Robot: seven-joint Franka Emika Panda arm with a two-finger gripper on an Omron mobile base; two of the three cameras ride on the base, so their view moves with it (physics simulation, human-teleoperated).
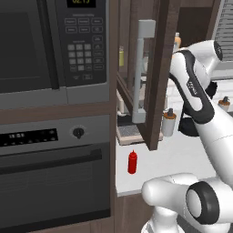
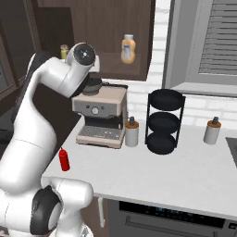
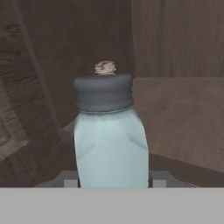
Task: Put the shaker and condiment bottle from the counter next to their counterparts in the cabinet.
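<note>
My gripper (image 3: 111, 180) is shut on the shaker (image 3: 109, 140), a pale blue translucent body with a dark grey cap held upright between the fingertips. It is inside the dark wood cabinet (image 2: 106, 28), above the shelf (image 3: 183, 118). A small round top (image 3: 105, 67) peeks out behind the cap. The red condiment bottle (image 1: 132, 162) (image 2: 64, 160) stands upright on the white counter (image 2: 185, 176) near its left front corner, well below the hand. The arm (image 2: 55, 78) reaches up and left into the cabinet.
The open cabinet door (image 1: 157, 68) with its silver handle (image 1: 140, 68) hangs over the counter. An amber bottle (image 2: 128, 48) stands on the cabinet shelf. A coffee machine (image 2: 102, 115), two white canisters (image 2: 132, 132) (image 2: 212, 131) and a black tiered rack (image 2: 164, 121) stand on the counter. A microwave (image 1: 45, 45) and an oven (image 1: 50, 173) are to the left.
</note>
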